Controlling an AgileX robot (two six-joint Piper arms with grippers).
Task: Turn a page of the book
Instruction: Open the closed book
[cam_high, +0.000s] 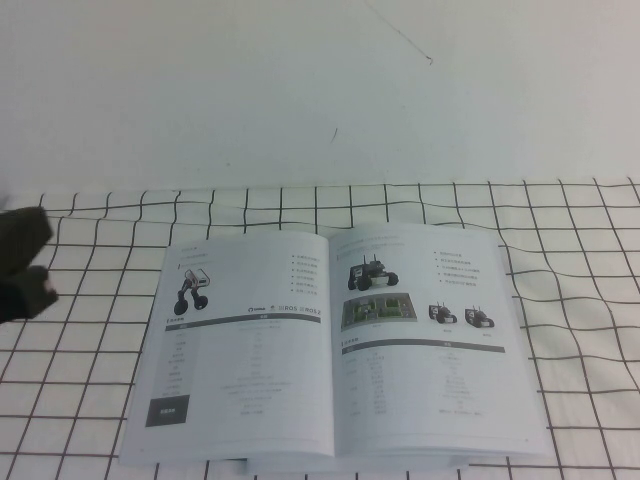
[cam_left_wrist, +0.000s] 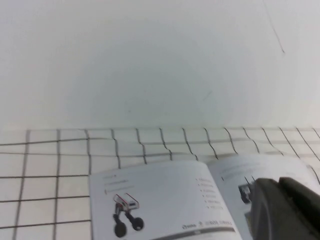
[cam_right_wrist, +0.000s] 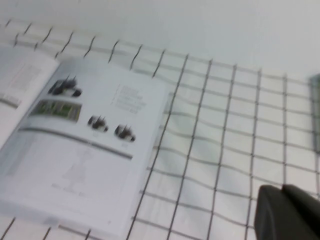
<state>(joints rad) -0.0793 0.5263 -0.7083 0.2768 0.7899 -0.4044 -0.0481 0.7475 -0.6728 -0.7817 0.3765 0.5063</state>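
The book (cam_high: 250, 370) lies open and flat on the gridded cloth, near the front edge. Its right-hand leaf is the page (cam_high: 425, 340), with black wheeled robots, a green board picture and a grey table. The page also shows in the right wrist view (cam_right_wrist: 85, 145) and, partly hidden, in the left wrist view (cam_left_wrist: 227, 172). My left gripper (cam_high: 30, 265) hovers at the far left, apart from the book, fingers together and empty; it also shows in its wrist view (cam_left_wrist: 278, 184). My right gripper (cam_right_wrist: 281, 190) is out of the high view, over the cloth right of the book, fingers together and empty.
A white cloth with a black grid (cam_high: 570, 250) covers the table under and around the book. A white wall (cam_high: 320, 90) rises behind it. The left-hand page carries a black square (cam_high: 167, 410) at its near corner.
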